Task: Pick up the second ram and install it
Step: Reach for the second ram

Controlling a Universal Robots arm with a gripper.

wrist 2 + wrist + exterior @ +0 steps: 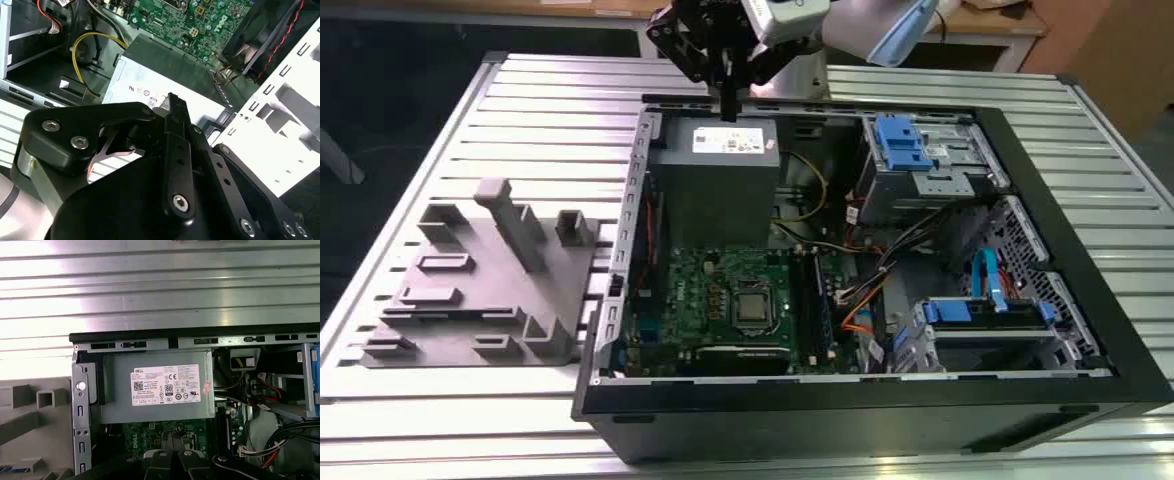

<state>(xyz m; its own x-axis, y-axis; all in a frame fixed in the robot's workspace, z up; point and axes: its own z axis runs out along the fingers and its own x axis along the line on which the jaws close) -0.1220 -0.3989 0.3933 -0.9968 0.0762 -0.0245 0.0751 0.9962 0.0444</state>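
Note:
In the exterior view my gripper (728,110) hangs over the back edge of the open computer case (1067,250), just above the grey power supply (718,150). Its black fingers are shut into one narrow point, and I make out nothing between them in either wrist view, where the gripper (172,100) (176,442) points at the power supply (160,385). The second ram is hidden from me. The green motherboard (720,300), with its black slots (821,300), lies lower in the case, well away from the gripper.
A grey tray (454,300) with upright blocks sits on the ribbed metal table (560,90) at the exterior view's left of the case. Drive cages with blue clips (901,140), cables and a yellow wire (95,40) crowd the case.

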